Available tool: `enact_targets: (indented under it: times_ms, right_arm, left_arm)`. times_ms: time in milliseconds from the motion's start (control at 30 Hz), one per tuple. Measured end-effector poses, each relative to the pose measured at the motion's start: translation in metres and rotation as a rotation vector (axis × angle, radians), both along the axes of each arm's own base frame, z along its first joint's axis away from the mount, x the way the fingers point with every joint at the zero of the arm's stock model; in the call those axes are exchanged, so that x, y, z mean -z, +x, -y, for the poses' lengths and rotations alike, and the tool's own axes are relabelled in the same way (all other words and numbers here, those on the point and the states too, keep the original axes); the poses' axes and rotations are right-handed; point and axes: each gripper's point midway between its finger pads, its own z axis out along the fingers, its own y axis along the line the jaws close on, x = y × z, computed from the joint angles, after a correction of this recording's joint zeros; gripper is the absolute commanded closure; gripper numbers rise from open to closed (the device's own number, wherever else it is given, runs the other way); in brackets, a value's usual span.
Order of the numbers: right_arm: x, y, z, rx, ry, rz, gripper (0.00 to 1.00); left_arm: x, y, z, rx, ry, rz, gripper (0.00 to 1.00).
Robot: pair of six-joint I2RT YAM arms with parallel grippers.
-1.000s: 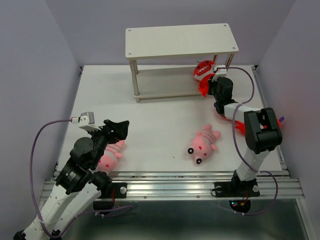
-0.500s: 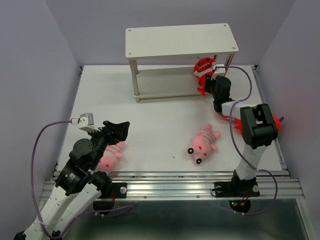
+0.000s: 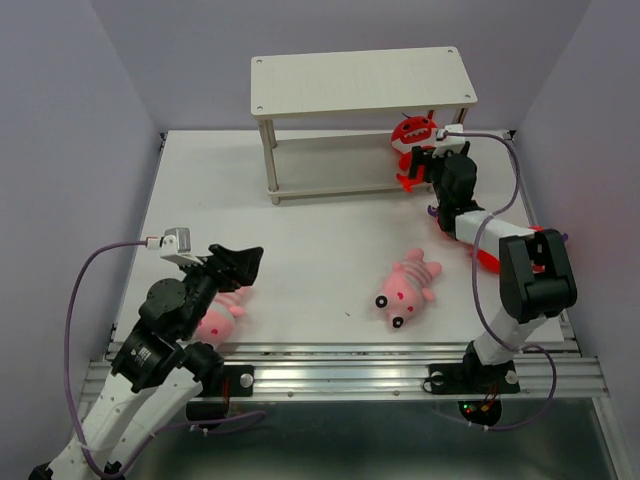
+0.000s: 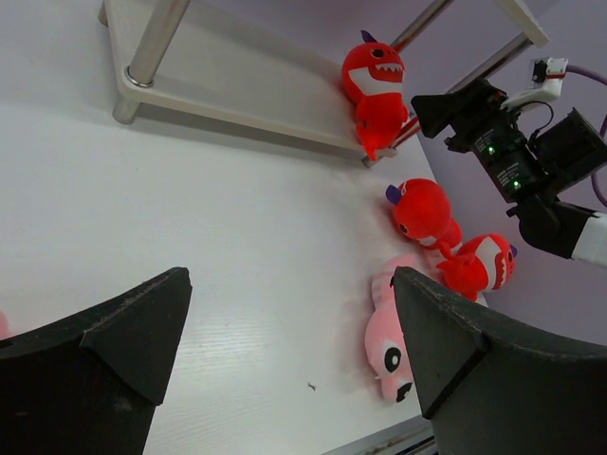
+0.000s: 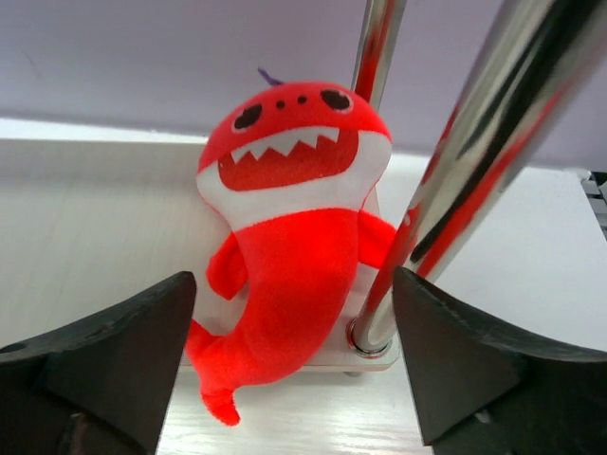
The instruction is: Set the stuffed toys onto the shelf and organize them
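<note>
Jaws on the right gripper point(image 3: 424, 160) stand spread wide, 1 finger on each side of a red monster point(image 5: 289, 218) and neither touching it, so nothing is grasped. That toy sits upright at the right end of the lower board of the shelf point(image 3: 360, 85), just beside the near right metal leg point(image 5: 427, 209), with its tail hanging over the board's near edge. From my seat the top board shows bare.

2 more red monsters, one point(image 4: 422, 210) and the other point(image 4: 484, 263), lie close together on the table point(image 3: 300, 230) at the right, partly hidden behind the right arm in the overhead view. 1 pink striped toy point(image 3: 407, 288) lies near the middle of the table, toward the near edge. The other pink toy point(image 3: 220, 315) lies at the near left, partly under the left gripper point(image 3: 240, 262), whose jaws are released and hold nothing.
</note>
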Motion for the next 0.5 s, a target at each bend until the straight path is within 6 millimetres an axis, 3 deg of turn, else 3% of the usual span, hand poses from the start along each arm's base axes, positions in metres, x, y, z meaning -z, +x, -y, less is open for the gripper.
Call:
enact_targets:
  times_ms: [200, 300, 333, 500]
  right_arm:
    - [-0.025, -0.024, -0.009, -0.096, -0.059, -0.001, 0.0]
    - [-0.024, -0.051, -0.027, -0.264, -0.161, -0.078, 0.0]
    - [-0.024, -0.068, -0.036, -0.347, -0.202, -0.114, 0.0]
    - [-0.013, -0.126, -0.05, -0.594, -0.318, -0.272, 0.0]
  left_arm:
    - [0.0, -0.004, 0.007, 0.046, -0.003, -0.001, 0.01]
    - [0.0, -0.006, 0.013, 0.078, -0.004, -0.003, 0.01]
    - [0.0, -0.006, 0.015, 0.088, -0.004, -0.005, 0.01]
    - [0.007, -0.005, 0.026, 0.138, -0.005, -0.013, 0.01]
